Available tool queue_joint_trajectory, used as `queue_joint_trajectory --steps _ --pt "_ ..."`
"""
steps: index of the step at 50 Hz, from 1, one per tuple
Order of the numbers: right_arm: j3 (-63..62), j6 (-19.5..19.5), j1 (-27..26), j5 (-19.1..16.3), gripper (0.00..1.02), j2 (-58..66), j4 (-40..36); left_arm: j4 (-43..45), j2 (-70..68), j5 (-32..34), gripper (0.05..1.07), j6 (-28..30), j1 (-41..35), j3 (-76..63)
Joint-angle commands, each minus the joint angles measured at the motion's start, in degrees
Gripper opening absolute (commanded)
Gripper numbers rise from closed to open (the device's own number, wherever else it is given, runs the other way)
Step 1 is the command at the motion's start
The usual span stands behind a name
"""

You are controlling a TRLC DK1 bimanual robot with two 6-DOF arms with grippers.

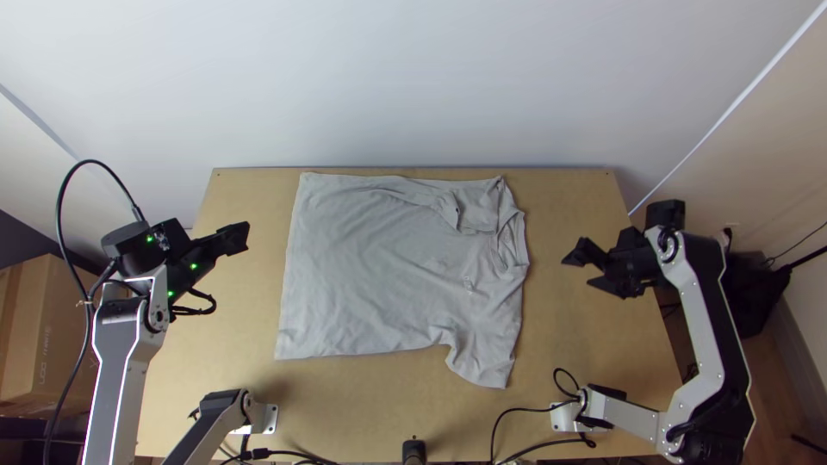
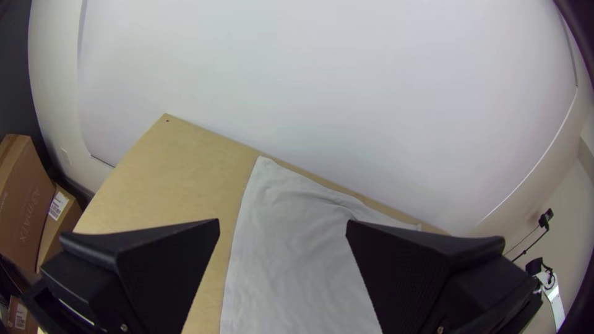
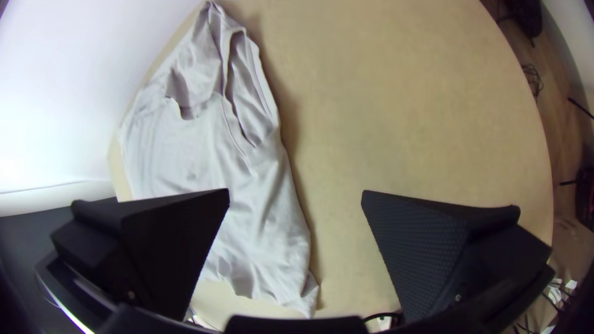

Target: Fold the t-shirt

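Gaping wide: left pincer [image 1: 239, 238], right pincer [image 1: 581, 269]; both well apart from spread t-shirt [image 1: 379, 267].

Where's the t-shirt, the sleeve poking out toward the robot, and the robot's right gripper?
T-shirt [image 1: 379, 271]: top view, on the middle of its body.
Sleeve [image 1: 484, 360]: top view, on the middle of the sleeve.
Right gripper [image 3: 296, 192]: right wrist view, midway between its open fingertips.
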Motion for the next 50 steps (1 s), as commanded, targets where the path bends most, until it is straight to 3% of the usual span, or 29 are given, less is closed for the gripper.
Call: queue_joint_trajectory --steps 1,22,41,45,50 --pt "-6.65 -1.89 2.02 -0.70 0.90 -2.41 -0.82 -1.06 -1.56 0.52 1.03 1.16 0.44 -0.94" --pt "-21.59 -3.30 12.48 -1.84 0.86 0.58 -0.64 -2.29 -3.06 0.52 1.03 1.69 0.88 -1.38" --pt "-23.70 -2.59 20.03 -4.13 0.86 4.88 0.94 -2.29 -3.67 0.52 1.03 2.04 1.58 -2.61" --pt "-24.14 -1.71 21.70 -4.22 0.78 5.32 3.40 -2.29 -3.67 0.52 1.03 2.04 1.58 -2.61" --pt "-24.40 -0.84 23.11 -4.31 0.77 6.38 6.12 -2.47 -3.85 0.52 1.03 2.04 1.58 -2.69"
